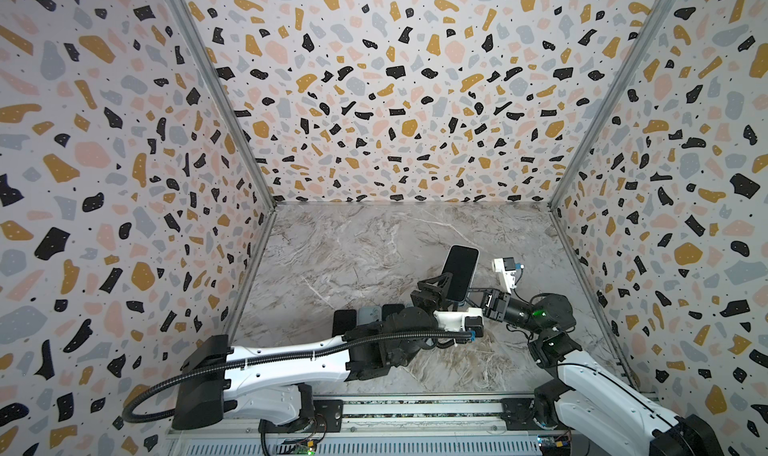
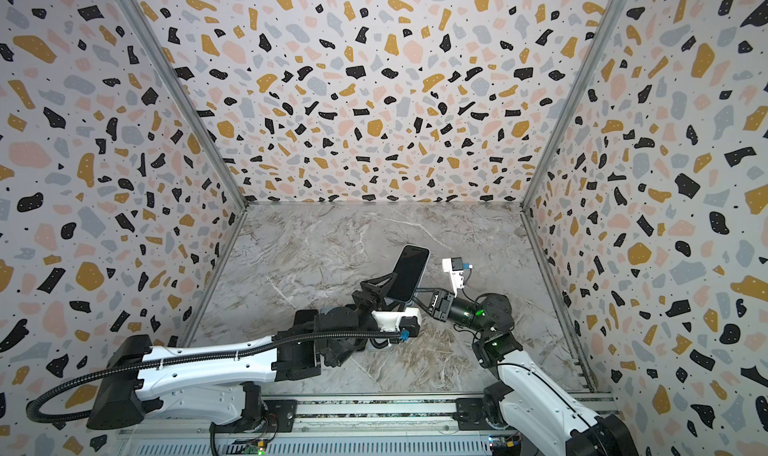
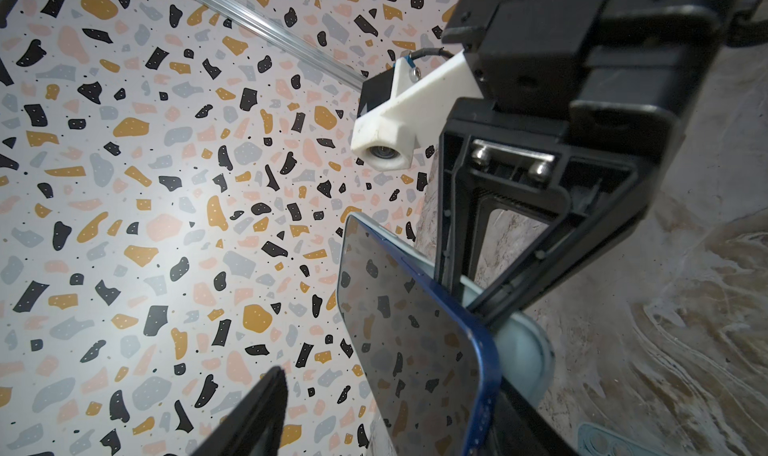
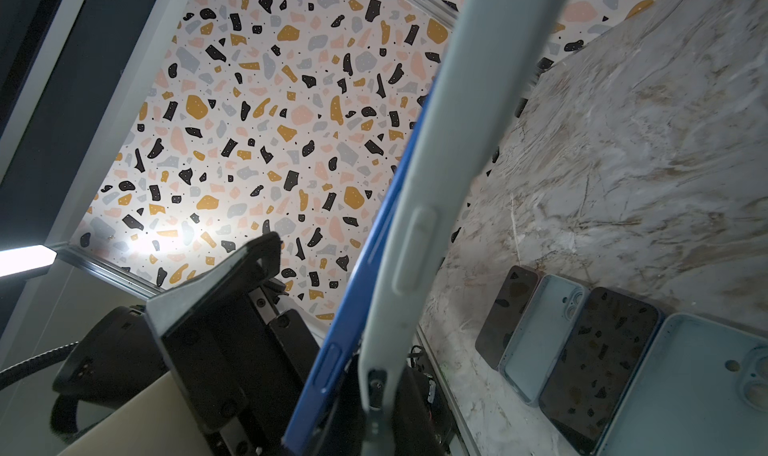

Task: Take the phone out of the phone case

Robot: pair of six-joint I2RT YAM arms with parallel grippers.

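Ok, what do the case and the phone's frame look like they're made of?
The case: pale grey-blue, matte, rounded edges, moulded button bump; looks like silicone or soft plastic. The phone: glossy glass face mirroring the wall pattern; its blue rim has a satin sheen, probably anodised metal, though plastic can't be ruled out.

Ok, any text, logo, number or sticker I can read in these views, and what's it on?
No readable text in any view.
phone: screen dark, showing only reflections of the wall pattern.
pale case: plain, no print visible.
spare phones and empty cases: no legible marks.
circuit board by the front rail: too small to read.
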